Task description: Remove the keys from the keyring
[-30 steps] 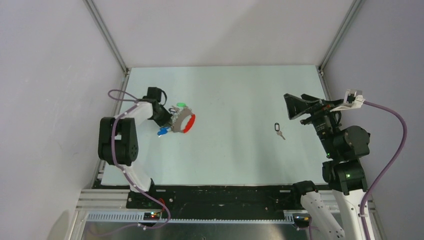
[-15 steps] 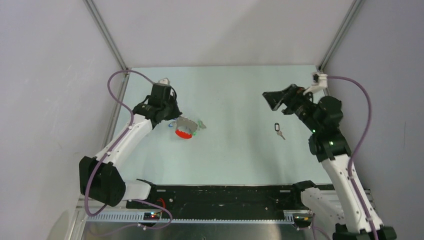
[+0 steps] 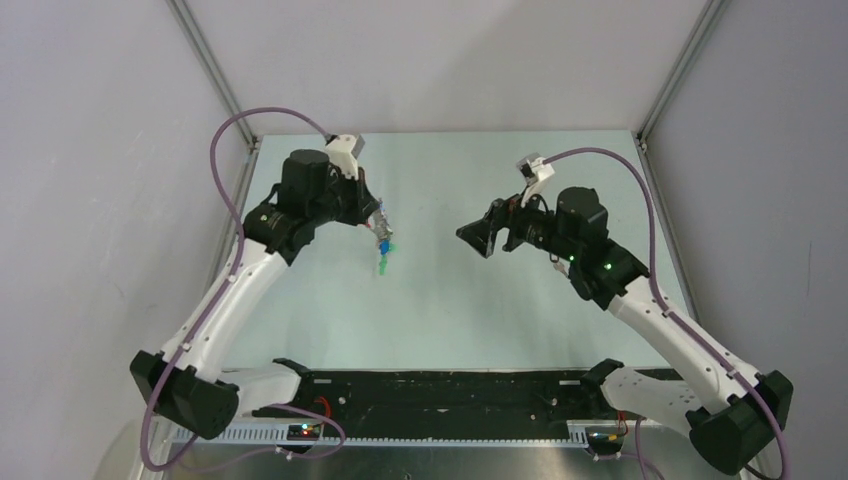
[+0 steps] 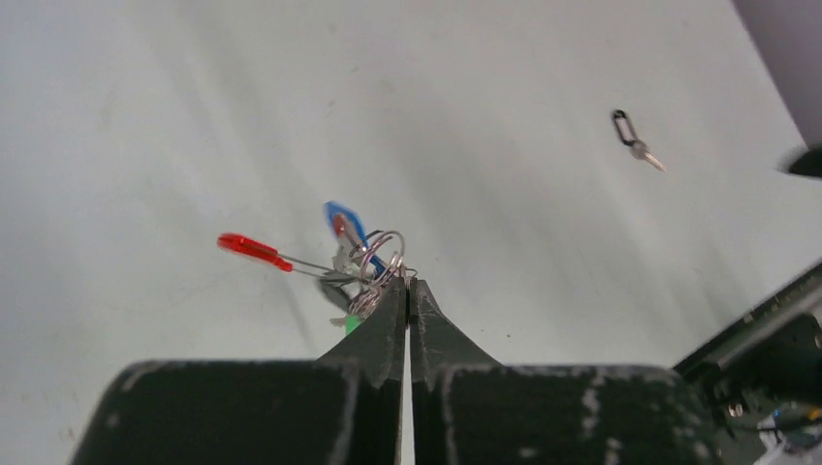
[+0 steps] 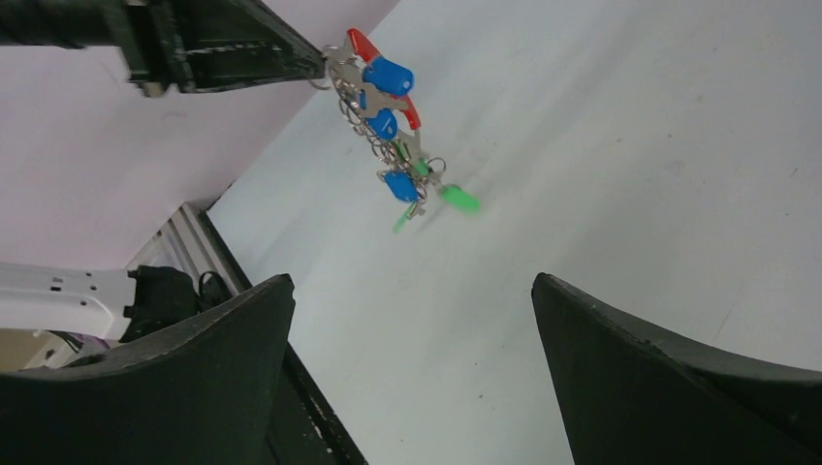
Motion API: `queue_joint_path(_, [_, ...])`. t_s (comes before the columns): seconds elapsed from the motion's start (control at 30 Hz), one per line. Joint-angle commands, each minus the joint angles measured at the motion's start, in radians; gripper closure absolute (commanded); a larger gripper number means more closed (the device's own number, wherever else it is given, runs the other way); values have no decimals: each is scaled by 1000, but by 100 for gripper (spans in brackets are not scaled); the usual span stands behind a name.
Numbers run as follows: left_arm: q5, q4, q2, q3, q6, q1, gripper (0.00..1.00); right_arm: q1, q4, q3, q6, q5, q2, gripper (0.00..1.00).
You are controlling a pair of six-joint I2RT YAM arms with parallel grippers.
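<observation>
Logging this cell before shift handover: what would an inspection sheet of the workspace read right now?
Surface: pale, flat table.
Job's things: keyring hangs in the air above the table; keys with blue and green tags are on it.
Clutter: lone key with a black tag, lying on the table.
End effectors: left end effector shut on the keyring; right end effector open, empty, facing the bunch.
Cables: purple cables arch above both arms.
Surroundings: grey walls, metal frame posts; black strip, metal rail and small electronics along the front edge.
</observation>
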Motion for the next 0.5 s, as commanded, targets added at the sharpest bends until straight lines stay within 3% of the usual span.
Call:
queue_joint_path(0.0, [126,62,-85,55,153,-51,100,15,88,20,-47,-14,37,1])
queue_joint_path(0.13, [224,143,-156,5,240,-68,100,10,179,-9,-21,-83,54,1])
queue_joint_path(0.27, [305,285,-262,-119,343,-107,100,18,266,-42,-116,-156,36,1])
queue_joint_path(0.47, [339,569,-434,-368,446,-141,100,47,298,-72,-401,-253,14,21])
